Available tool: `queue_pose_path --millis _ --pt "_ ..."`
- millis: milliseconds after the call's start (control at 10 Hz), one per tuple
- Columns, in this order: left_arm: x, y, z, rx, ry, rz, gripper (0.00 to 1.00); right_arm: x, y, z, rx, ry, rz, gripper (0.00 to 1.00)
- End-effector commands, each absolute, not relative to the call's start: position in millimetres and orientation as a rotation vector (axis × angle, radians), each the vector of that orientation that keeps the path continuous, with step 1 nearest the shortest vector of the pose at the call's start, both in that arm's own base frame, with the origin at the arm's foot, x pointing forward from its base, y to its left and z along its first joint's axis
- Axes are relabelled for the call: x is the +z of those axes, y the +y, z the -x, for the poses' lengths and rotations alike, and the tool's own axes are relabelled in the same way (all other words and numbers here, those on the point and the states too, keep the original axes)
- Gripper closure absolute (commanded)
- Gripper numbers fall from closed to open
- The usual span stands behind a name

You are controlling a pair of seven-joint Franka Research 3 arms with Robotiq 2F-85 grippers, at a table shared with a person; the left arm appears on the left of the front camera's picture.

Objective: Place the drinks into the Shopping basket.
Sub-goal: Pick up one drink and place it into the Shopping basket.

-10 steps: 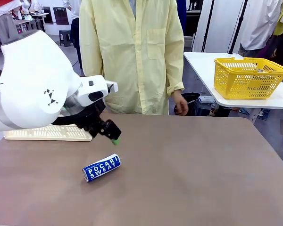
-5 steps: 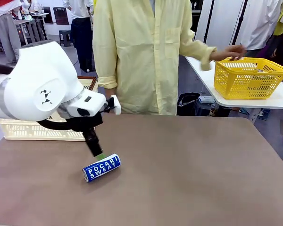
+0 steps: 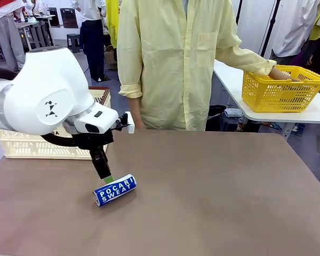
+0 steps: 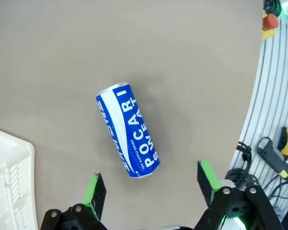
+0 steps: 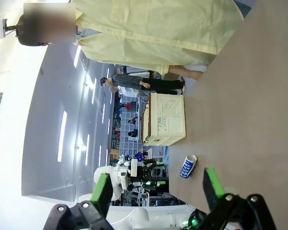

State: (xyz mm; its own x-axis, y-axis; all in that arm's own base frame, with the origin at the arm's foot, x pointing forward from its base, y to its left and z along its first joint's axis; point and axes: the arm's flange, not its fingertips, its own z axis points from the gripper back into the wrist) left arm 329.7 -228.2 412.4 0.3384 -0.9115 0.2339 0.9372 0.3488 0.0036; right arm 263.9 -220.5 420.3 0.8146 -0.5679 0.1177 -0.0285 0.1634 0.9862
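As left fingers (image 4: 94, 190) gape, blue can (image 4: 128, 130) lies just ahead.

left arm (image 3: 48, 98) bent low, left tool (image 4: 151, 184) pointing down, jaws wide; right tool (image 5: 156, 189) also wide apart.

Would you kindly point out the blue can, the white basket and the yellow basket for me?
blue can (image 3: 114, 190), front view, middle of its lettered side.
white basket (image 3: 21, 150), front view, on its slotted front wall.
yellow basket (image 3: 280, 96), front view, on its mesh front wall.
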Motion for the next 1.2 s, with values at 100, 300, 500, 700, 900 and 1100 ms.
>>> queue_pose_path --millis 100,300,500,700,900,1100 --pt "382 -229 -352 -1.180 -0.177 0.138 0.00 425 -221 -264 -0.426 -0.524 -1.385 0.00" --pt "341 -235 -363 -1.148 -0.162 0.104 0.00 425 -221 -264 -0.426 -0.524 -1.385 0.00" --pt "316 -245 -366 -1.190 -0.150 0.114 0.00 425 -221 -264 -0.426 -0.524 -1.385 0.00" --pt "302 -253 -369 -1.188 -0.113 0.104 0.00 425 -221 -264 -0.426 -0.524 -1.385 0.00" --pt "290 -257 -372 -1.188 -0.072 0.111 0.00 425 -221 -264 -0.426 -0.524 -1.385 0.00" --pt "287 -259 -374 -1.182 -0.065 0.104 0.04 425 -221 -264 -0.426 -0.524 -1.385 0.00"
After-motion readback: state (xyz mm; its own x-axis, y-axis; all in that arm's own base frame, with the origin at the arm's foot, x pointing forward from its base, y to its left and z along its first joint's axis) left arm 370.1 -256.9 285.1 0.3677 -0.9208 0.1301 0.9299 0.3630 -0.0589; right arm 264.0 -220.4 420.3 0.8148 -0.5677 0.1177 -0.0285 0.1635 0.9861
